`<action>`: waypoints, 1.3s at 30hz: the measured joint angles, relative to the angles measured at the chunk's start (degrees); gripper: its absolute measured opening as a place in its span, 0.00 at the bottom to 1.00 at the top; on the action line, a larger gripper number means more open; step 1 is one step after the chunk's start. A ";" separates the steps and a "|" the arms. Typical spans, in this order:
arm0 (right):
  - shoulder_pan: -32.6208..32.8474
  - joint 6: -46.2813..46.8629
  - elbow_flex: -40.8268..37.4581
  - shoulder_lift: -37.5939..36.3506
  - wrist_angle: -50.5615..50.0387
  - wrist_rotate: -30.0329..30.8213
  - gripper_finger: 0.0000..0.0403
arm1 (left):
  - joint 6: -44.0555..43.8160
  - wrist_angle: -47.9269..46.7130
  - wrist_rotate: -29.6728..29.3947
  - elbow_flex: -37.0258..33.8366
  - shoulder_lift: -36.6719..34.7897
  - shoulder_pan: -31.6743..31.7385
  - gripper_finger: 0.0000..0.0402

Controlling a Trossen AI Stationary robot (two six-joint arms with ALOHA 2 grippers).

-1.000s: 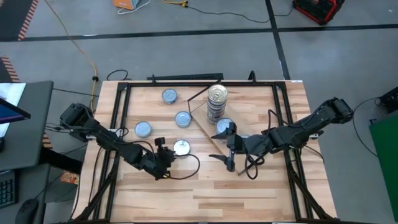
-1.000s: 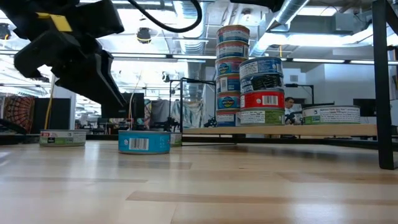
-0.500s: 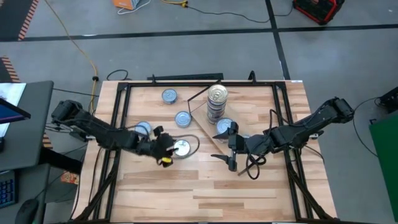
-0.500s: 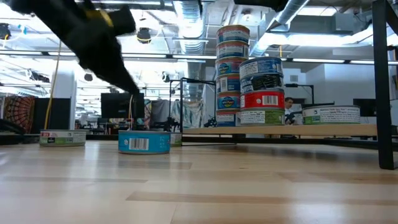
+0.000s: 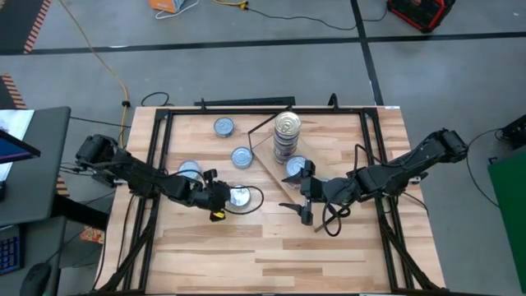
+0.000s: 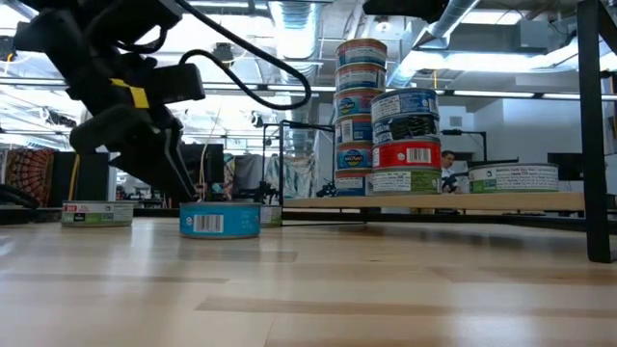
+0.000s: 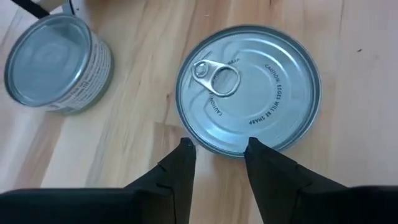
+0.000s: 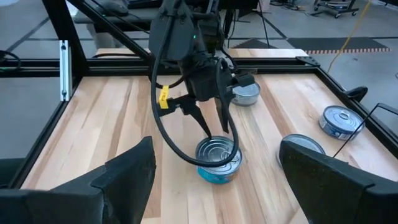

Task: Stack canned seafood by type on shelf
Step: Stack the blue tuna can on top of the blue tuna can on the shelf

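just ahead of my left claw (image 7: 217,149) lies a flat tin (image 7: 249,96) on the table, fingertips narrowly apart at its near rim, not around it; too narrow to straddle it, i judge. my right claw (image 5: 301,197) waits, spread, by the shelf (image 5: 271,160). only right wrist view shows one finger over the lid.

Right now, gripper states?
Left gripper: open, fingers at the rim of the blue-labelled silver-lidded tin, not gripping.
Right gripper: open, empty.
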 joint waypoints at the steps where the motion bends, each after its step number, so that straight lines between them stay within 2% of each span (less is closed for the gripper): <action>1: 0.00 0.00 0.00 0.00 0.02 0.00 0.91 | -0.84 -0.16 -0.02 0.00 -0.02 -0.26 0.33; 13: 0.07 0.46 0.00 0.00 0.19 0.00 0.91 | -5.57 -2.20 0.82 0.04 -0.04 -2.92 0.34; 21: 0.07 0.61 0.00 0.00 0.03 0.00 0.91 | -7.96 -5.64 -3.21 0.07 -0.22 -6.92 0.34; 30: 0.07 1.32 0.00 0.00 0.03 -0.02 0.91 | -15.36 -11.16 -7.56 0.05 -0.17 -11.37 0.34; 39: 0.07 1.92 -0.02 0.37 0.30 -0.02 0.91 | -26.94 -12.02 -6.72 0.04 -0.17 -11.98 0.33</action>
